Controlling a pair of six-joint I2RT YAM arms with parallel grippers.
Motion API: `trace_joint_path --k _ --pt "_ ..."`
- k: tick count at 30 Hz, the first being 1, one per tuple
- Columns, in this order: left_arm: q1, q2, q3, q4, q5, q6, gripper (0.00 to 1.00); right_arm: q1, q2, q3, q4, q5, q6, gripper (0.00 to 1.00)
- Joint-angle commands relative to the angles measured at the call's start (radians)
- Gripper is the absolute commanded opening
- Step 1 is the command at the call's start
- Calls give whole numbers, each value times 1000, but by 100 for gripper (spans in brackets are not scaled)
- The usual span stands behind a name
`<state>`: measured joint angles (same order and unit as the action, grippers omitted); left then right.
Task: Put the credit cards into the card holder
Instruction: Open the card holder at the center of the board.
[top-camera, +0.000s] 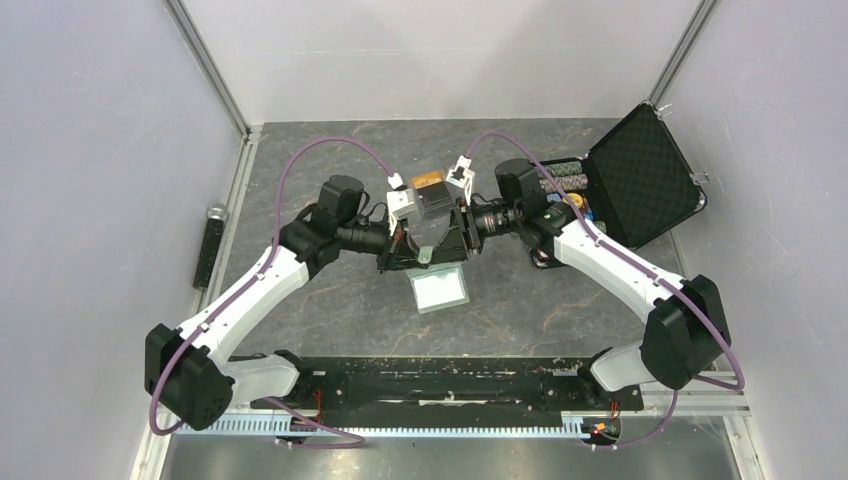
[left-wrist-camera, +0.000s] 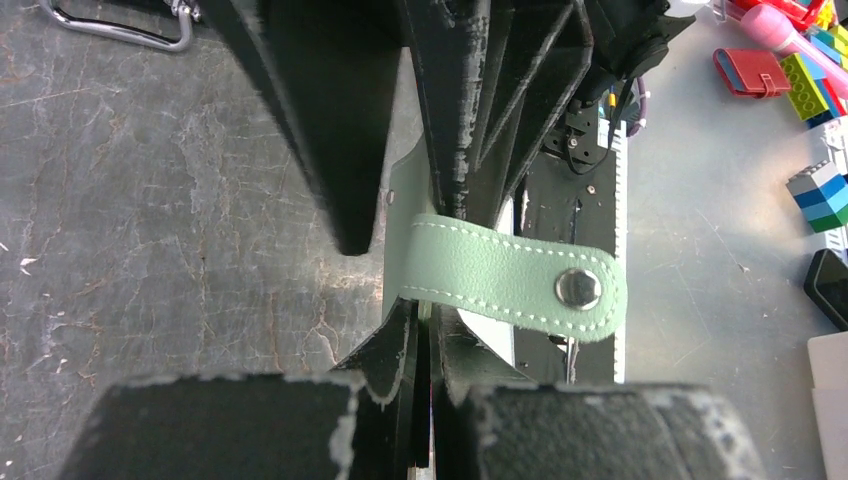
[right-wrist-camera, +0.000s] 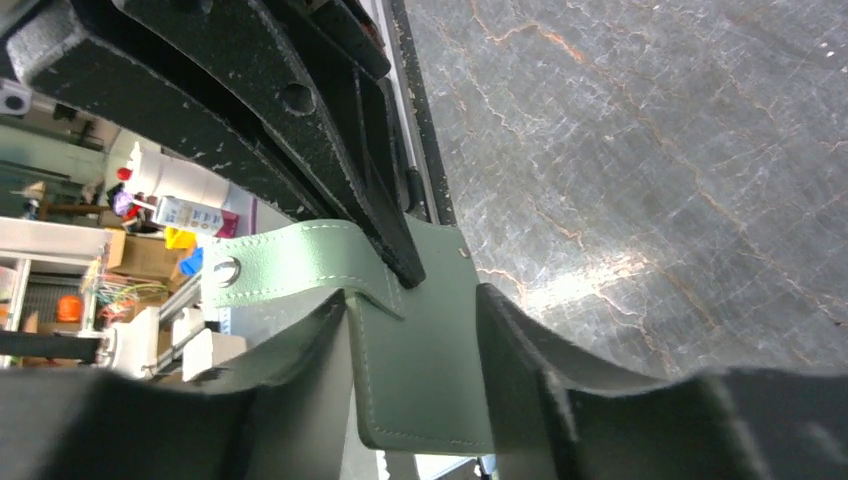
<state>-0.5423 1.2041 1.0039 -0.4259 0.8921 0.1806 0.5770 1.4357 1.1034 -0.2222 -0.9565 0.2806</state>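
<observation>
The pale green card holder (top-camera: 441, 290) is held open above the table's middle, one flap raised. My left gripper (top-camera: 412, 258) is shut on that flap's edge; in the left wrist view (left-wrist-camera: 430, 320) the snap tab (left-wrist-camera: 520, 283) sticks out to the right. My right gripper (top-camera: 452, 250) is open, its fingers standing either side of the same flap (right-wrist-camera: 425, 360); its own view shows it (right-wrist-camera: 415, 300) facing the left fingers (right-wrist-camera: 330, 130). The credit cards, an orange one (top-camera: 428, 180) on a dark one (top-camera: 436, 200), lie just behind the grippers.
A large black hard case (top-camera: 640, 185) stands open at the back right, with striped poker chips (top-camera: 560, 172) and small coloured items inside it. A black bar with a metal knob (top-camera: 213, 240) lies along the left wall. Metal frame rails run along the walls.
</observation>
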Motion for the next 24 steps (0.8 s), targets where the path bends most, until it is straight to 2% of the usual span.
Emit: trace_joint_path --k 1,2,3,6,8,9,10,14,17,19,21,24 --pt "13 -20 41 69 10 -56 2 2 10 -1 61 -48 18 33" --pt "14 -22 42 72 3 -54 3 3 13 -2 61 -50 21 13" --pt "15 -27 44 70 -8 -50 8 2 14 -2 61 -42 26 0" --pt "16 -63 43 68 -120 -44 43 2 3 4 70 -7 38 0" --pt "14 -113 23 91 -244 -45 76 4 -1 15 74 10 45 0" --pt "15 -149 0 118 -320 -47 97 2 -1 21 78 21 51 0" --pt "15 -188 -31 153 -391 -48 100 0 -3 27 81 31 57 0" --pt "16 -306 -132 246 -630 -75 100 -11 -7 27 118 60 91 0" --pt "16 -338 -155 219 -717 -145 100 -25 -8 19 145 88 122 0" --pt "16 -338 -155 182 -777 -249 100 -36 -9 8 175 99 144 0" --pt "18 -328 -143 122 -790 -347 100 -45 -6 5 208 101 169 0" --pt "21 -284 -119 47 -685 -406 100 -55 2 7 215 107 178 0"
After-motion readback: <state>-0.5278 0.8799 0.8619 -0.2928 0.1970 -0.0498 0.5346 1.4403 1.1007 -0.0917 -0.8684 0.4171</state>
